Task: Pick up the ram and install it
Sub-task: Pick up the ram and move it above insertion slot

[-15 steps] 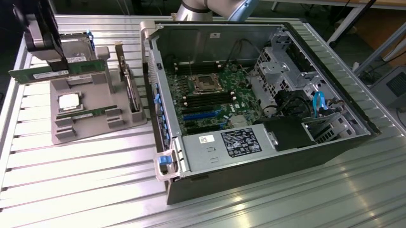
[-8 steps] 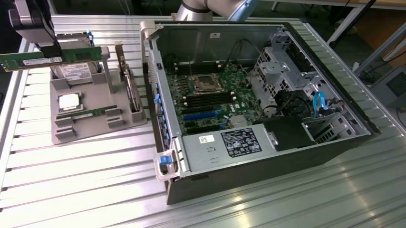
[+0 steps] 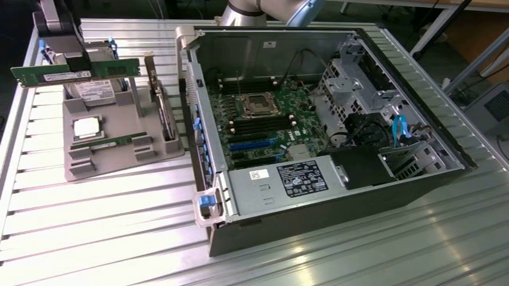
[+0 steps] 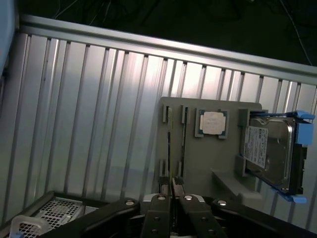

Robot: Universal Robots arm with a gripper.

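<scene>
While the gripper (image 3: 77,64) hangs above the grey parts tray (image 3: 111,164) at the exterior view's left, its fingers are clamped on the ram (image 3: 47,76). The stick is held level, clear of the tray and over the hard drive (image 3: 97,90). A second memory stick (image 3: 111,142) lies in a tray slot just beside the processor chip (image 3: 87,127). The open computer case (image 3: 263,232) stands at the exterior view's right, its motherboard (image 3: 266,128) exposed.

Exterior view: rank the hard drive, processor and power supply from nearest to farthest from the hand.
The hand holds the ram.
1. hard drive, just under the hand, in the tray.
2. processor, mid-tray.
3. power supply, inside the case, on the exterior view's right.
</scene>
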